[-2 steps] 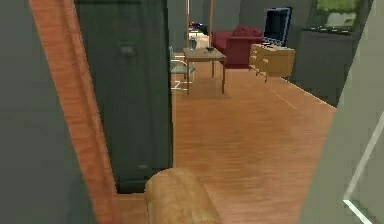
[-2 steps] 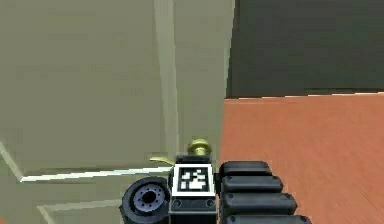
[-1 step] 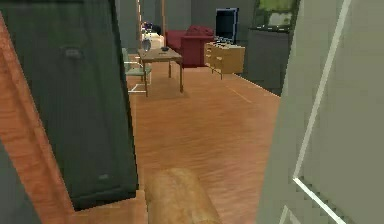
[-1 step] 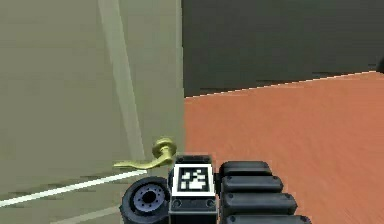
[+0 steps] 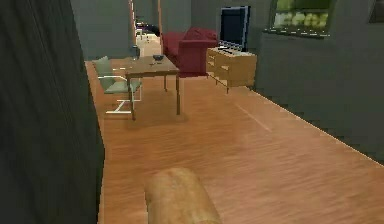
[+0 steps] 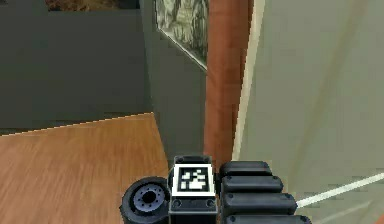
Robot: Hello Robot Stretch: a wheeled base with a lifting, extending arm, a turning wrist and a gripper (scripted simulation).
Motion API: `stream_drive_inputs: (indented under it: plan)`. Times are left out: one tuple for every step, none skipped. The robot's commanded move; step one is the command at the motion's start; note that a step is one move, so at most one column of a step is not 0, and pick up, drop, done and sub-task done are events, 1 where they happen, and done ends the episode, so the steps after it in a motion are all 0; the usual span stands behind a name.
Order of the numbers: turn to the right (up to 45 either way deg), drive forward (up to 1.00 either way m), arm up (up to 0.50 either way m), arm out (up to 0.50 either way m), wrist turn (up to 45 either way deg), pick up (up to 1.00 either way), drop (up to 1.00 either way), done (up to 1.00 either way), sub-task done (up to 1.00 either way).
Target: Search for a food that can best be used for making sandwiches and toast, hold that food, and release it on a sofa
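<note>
You'll see the arm [image 6: 255,192]: black, stacked ribbed segs w/ rounded ends. White sq. marker [image 6: 193,180], black marks, dark frame. Left of it the gripper body [image 6: 148,200]: dark round disc, greyish hub.

loaf [image 5: 181,200] cut by bottom edge | sofa [image 5: 190,45] partly behind table [image 5: 145,70] | tabletop item [image 5: 158,59] unidentifiable

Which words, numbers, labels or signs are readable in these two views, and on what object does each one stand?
None can be read.
White square on the arm: black marks, a pattern, no letters.
Wall picture: no legible writing.
</note>
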Motion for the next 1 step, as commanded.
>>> stream_drive_inputs:
  plan:
    - [0.0,1.0,0.0,0.0,0.0,0.0,0.0,0.0,0.0]
